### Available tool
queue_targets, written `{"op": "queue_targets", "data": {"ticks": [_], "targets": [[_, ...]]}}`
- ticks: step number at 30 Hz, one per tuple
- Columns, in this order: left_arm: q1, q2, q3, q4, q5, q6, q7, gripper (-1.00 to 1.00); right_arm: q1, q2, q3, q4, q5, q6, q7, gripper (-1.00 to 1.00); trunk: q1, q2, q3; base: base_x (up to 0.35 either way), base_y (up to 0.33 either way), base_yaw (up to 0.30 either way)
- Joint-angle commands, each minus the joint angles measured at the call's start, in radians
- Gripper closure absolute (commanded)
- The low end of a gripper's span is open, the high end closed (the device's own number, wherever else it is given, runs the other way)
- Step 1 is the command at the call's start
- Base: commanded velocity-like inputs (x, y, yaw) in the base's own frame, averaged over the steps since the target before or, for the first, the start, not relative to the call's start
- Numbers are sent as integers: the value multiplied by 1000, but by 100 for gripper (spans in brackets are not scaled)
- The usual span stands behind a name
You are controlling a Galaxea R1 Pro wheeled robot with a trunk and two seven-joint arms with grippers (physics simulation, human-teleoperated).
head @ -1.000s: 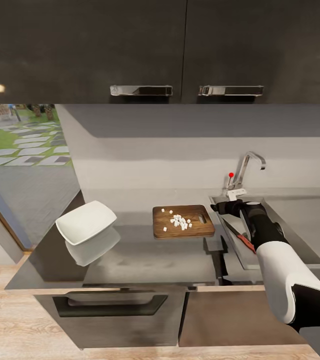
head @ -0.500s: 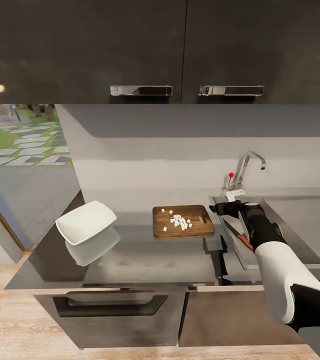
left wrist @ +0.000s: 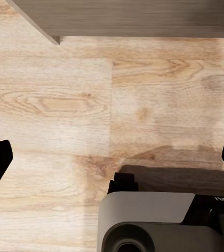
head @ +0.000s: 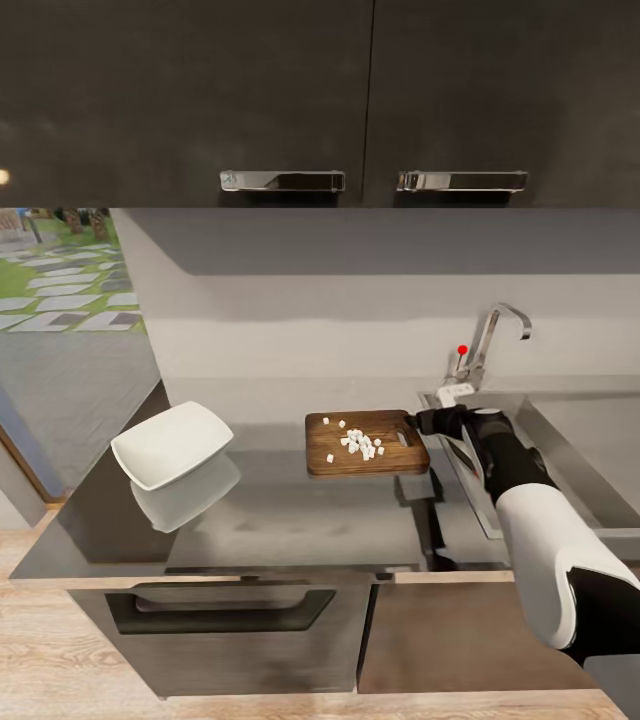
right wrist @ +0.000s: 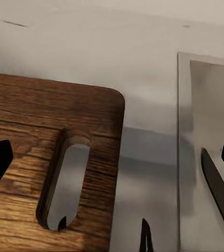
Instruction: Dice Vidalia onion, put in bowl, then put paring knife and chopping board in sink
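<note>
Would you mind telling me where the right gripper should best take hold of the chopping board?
Probably the handle-hole end of the chopping board, approached from the sink side. That end faces the right gripper, whose fingers are open, and carries no onion pieces. The slot gives a finger somewhere to hook.

Glossy grey countertop [head: 290,510]: white bowl [head: 172,444] left, chopping board [head: 365,443] beside sink [head: 600,470].

My right arm [head: 545,540]: white glossy shell, black joints | gripper [head: 430,420]: black | base [left wrist: 159,223]: grey housing, black fittings
</note>
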Motion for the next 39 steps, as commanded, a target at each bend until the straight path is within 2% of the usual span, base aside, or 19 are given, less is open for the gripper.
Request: {"op": "queue_targets", "data": {"ticks": [1, 35, 39], "targets": [[-2, 0, -4, 5, 6, -8, 1, -100, -1, 1, -5, 3, 11, 3, 9, -100, 0, -1, -1, 0, 0, 0], [-2, 0, -4, 5, 6, -6, 1, -100, -1, -11, -11, 13, 15, 2, 4, -100, 0, -1, -1, 0, 0, 0], [-2, 0, -4, 5, 6, -6, 1, -100, -1, -25, -12, 12, 15, 4, 4, -100, 0, -1, -1, 0, 0, 0]]}}
